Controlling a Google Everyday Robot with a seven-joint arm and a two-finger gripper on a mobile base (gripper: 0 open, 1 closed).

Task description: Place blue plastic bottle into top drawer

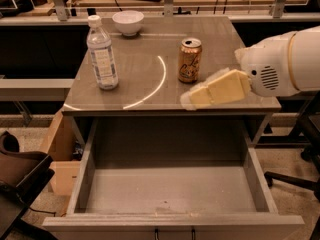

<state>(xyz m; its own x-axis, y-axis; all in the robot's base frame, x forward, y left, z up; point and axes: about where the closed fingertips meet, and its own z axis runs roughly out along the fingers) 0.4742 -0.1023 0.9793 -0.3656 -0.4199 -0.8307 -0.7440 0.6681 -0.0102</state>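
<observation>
So, heads up: your gripper (196, 98) hovers over the near right part of the table (145, 69), just in front of the can (190, 60), and it carries nothing. I can't tell from this angle whether it's spread or closed. The bottle (102, 54) stands upright on the left side of the table, well apart from the gripper, so the whole grab is yet to do.

Biggest risk, I'd say, is the can. It sits right beside the gripper, on the far side. If you swing left and far in one straight line, the gripper or the fat white arm (285, 64) behind it could clip the can and knock it over.

Next worry is the bottle itself. It's tall and narrow, so a bump up high probably tips it. It's also near the left edge, so a push leftward could send it off the table. Overshoot toward the far side and you meet the bowl (128, 22), which sits just beyond the bottle and a bit right.

For room, the middle strip of the table between bottle and can is bare, and that's your best lane in. The drawer (85, 169) is pulled out below the near edge with nothing in it, so there's plenty of space to set down. Just clear the table's near lip and the low side walls on the way down.
</observation>
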